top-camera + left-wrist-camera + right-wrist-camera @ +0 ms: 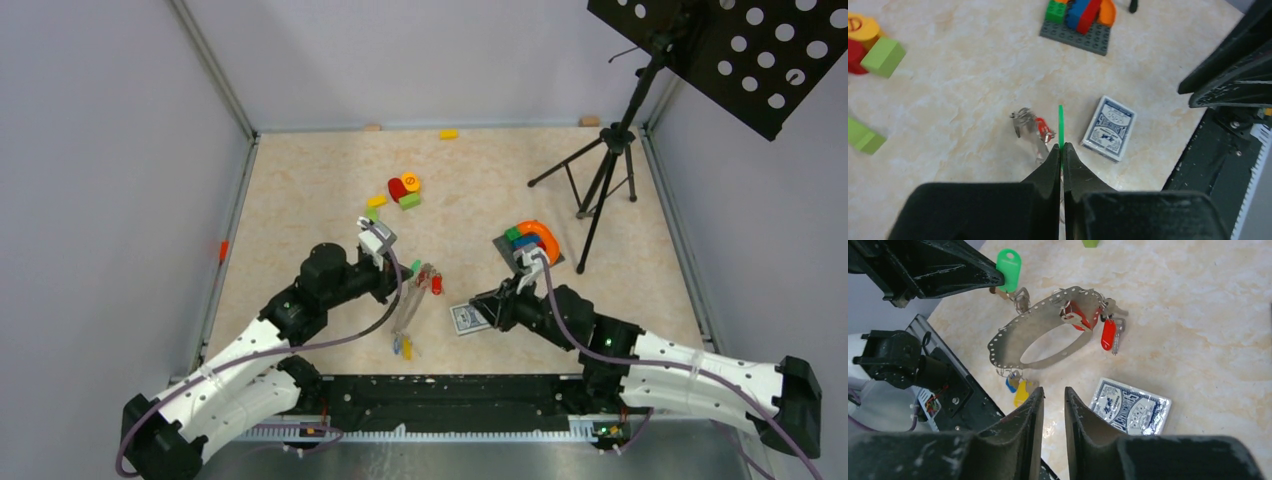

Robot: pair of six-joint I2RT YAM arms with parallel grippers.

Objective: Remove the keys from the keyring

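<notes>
Left jaws: closed tight on the green tag (1009, 269).
Keyring (1020, 327): hangs tilted between the arms, its rim just beside the green tag.
Red-tagged keys (1108, 334): on the keyring's far end.
Blue tag (1011, 385), yellow tag (1022, 392): at its near end.
Card box (1130, 407): just right of the keyring.
Right jaws: narrowly parted, nothing between them, near the card box.
</notes>
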